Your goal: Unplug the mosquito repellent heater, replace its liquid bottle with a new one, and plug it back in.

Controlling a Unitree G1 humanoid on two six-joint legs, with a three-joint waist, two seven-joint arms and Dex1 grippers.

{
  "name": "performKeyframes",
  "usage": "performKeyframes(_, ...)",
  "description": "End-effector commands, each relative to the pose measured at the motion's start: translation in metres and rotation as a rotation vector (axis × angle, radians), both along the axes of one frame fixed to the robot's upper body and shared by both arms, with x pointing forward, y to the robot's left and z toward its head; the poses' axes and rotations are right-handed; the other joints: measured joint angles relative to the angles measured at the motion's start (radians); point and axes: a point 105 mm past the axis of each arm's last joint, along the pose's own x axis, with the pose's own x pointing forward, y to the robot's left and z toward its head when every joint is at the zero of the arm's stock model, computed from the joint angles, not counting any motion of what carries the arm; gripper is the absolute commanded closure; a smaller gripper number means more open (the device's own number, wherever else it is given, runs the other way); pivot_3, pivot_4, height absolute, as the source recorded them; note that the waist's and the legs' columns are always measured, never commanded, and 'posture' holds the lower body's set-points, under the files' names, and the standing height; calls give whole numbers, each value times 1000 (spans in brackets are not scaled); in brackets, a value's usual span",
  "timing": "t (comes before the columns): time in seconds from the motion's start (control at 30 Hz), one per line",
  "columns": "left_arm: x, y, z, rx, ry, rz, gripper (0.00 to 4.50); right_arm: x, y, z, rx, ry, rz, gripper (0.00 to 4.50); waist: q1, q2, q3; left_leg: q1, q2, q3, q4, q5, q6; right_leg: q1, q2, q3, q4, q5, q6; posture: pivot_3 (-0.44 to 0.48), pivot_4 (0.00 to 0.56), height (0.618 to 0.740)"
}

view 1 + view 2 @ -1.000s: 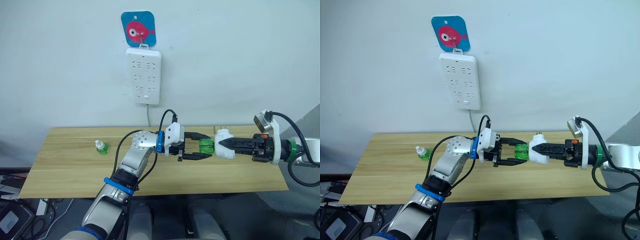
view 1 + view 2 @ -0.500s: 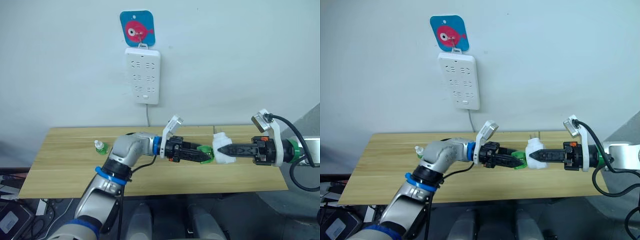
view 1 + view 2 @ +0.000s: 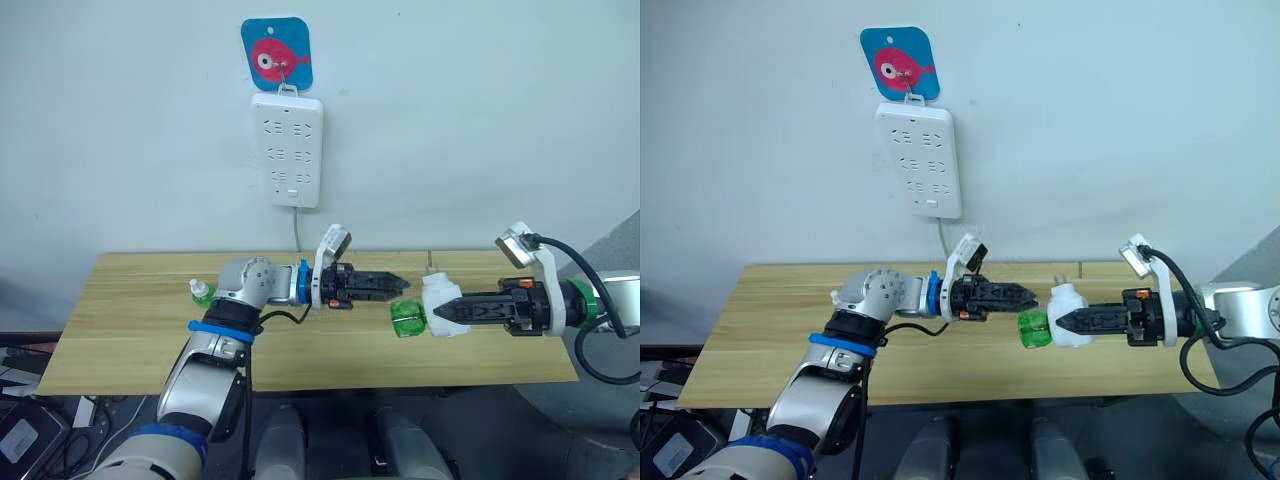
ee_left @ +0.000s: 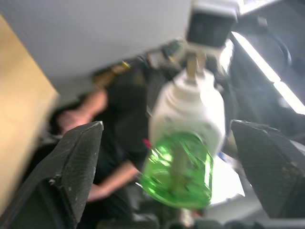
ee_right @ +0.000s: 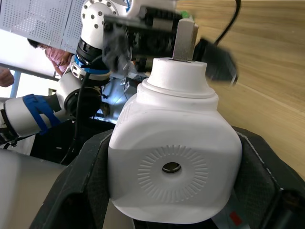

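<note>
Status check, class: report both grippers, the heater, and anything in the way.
Left gripper open, clear of green bottle. Right gripper shut on heater, unplugged, bottle attached. Spare bottle on table. Nothing obstructing.

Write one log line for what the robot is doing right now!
right gripper: holds heater | green bottle: attached | left gripper: open, apart | spare bottle: on table

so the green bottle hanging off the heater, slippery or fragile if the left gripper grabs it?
The green bottle looks glossy and rounded, so probably slippery between narrow fingers. It seems small and translucent, likely light plastic. It sticks out of the heater held by the right gripper, so pulling could twist that hold.
</note>
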Motion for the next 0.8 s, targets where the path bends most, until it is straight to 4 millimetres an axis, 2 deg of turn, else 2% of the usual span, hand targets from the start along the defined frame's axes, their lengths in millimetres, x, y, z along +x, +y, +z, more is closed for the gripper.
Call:
performKeyframes(0.03,2,19,30,-18,-362,47,22,8,-9,11,68,-21,-71,1460,-3,0,0,0,0,1,0,0,0,0,0,1,0,0,0,169,192,740)
performKeyframes(0.13,-9,23,42,37,-826,68,22,15,-18,16,123,-7,-135,1460,3,0,0,0,1,2,-1,0,0,-1,0,2,0,0,0,177,187,740)
performKeyframes(0.2,-17,25,36,94,-1260,37,22,22,-21,21,149,-11,-174,1460,9,1,0,0,0,3,-1,0,0,0,-1,3,0,0,0,177,187,740)
performKeyframes(0.27,-27,25,28,91,-1532,-12,22,26,-23,23,164,-10,-195,1460,17,1,0,1,0,5,-1,0,0,0,-2,4,-1,0,0,187,182,740)
performKeyframes(0.37,-28,22,36,21,-1739,121,22,28,-23,27,184,-3,-205,1460,30,1,0,0,0,7,1,0,0,0,-2,5,-1,1,1,193,181,740)
performKeyframes(0.5,-29,16,29,-4,-1979,205,22,30,-20,29,187,-1,-201,1460,34,1,0,0,-1,7,2,0,0,0,-2,6,-1,2,2,193,185,740)
performKeyframes(0.67,-29,0,20,-41,-2113,253,22,29,-10,34,207,-1,-174,1460,34,1,0,0,-1,7,3,0,0,0,-2,7,-1,2,3,185,188,740)
performKeyframes(0.8,-23,-11,26,-57,-2198,307,22,25,-3,36,210,-7,-141,1460,34,1,0,-1,-1,7,3,0,0,0,-2,6,-1,2,4,176,193,740)
